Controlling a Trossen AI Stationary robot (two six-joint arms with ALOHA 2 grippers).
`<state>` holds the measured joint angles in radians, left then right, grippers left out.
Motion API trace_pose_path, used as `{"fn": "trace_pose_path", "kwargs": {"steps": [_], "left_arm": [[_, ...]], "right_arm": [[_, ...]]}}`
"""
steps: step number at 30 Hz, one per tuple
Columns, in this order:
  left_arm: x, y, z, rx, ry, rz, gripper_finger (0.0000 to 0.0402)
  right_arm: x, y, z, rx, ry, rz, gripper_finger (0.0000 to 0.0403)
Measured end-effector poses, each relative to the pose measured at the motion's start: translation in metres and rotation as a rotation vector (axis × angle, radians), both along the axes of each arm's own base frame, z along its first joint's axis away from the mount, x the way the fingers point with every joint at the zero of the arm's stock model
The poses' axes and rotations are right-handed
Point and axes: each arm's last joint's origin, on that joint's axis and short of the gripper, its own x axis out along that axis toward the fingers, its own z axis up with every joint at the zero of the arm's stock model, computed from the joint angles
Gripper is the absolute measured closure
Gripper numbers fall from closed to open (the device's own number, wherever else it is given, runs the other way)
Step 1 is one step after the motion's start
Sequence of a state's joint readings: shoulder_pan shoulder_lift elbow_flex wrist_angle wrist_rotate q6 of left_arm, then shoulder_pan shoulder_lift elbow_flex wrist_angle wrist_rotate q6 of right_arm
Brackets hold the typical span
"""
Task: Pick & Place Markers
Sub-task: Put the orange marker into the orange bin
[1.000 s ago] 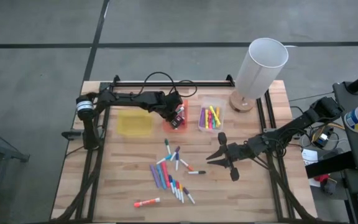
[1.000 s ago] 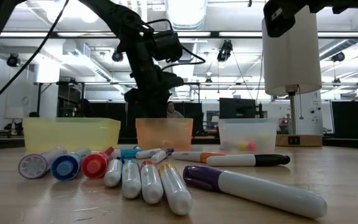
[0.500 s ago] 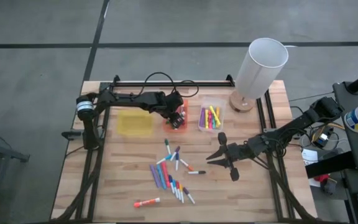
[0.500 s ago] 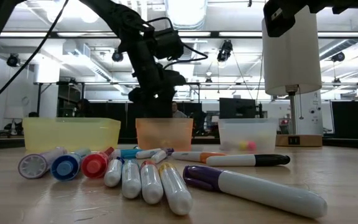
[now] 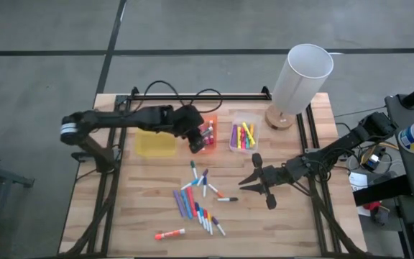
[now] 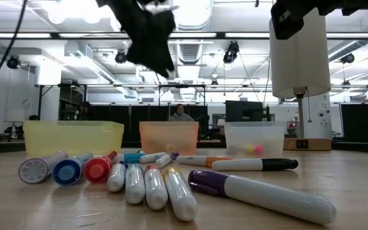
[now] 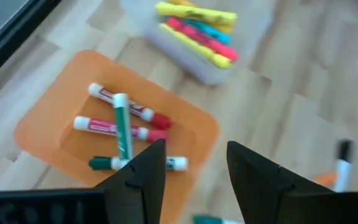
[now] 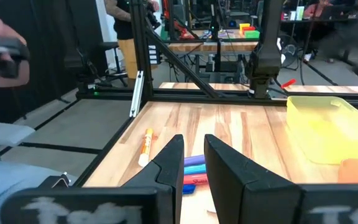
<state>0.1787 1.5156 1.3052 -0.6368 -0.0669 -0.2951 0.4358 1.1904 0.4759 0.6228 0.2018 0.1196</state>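
Note:
Loose markers in several colours lie on the wooden table between the arms; the low view shows them close up. My left gripper hangs open above the near edge of the orange bin, with nothing between its fingers. Red and green markers lie on the floor of that bin. In the high view this gripper hangs partly over the bin. My right gripper waits level to the right of the pile, its fingers a narrow gap apart and empty.
A clear bin with yellow and pink markers stands right of the orange one, and a yellow bin to its left. A white lamp stands at the far right corner. One orange marker lies alone near the front edge.
My left gripper has risen from inside the orange bin to well above it and has drawn a little toward the table's left and near edges. The markers on the table and the right arm have kept still.

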Motion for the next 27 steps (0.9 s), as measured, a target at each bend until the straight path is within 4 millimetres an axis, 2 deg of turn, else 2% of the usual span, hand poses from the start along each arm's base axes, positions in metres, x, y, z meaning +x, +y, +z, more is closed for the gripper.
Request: {"fn": "trace_pose_path", "kwargs": {"steps": [5,9,27], "left_arm": [[-0.018,-0.028,0.020,-0.013,-0.029,-0.062,0.0239],[-0.027,-0.047,0.026,-0.013,-0.038,-0.126,0.0239],[-0.049,-0.114,-0.017,-0.158,0.126,-0.210,0.0239]], "right_arm": [[0.000,0.000,-0.001,-0.002,0.007,0.000,0.0344],[0.000,0.000,-0.001,0.029,0.014,-0.003,0.0344],[0.000,0.000,-0.002,0.048,0.027,-0.005,0.0344]]}}
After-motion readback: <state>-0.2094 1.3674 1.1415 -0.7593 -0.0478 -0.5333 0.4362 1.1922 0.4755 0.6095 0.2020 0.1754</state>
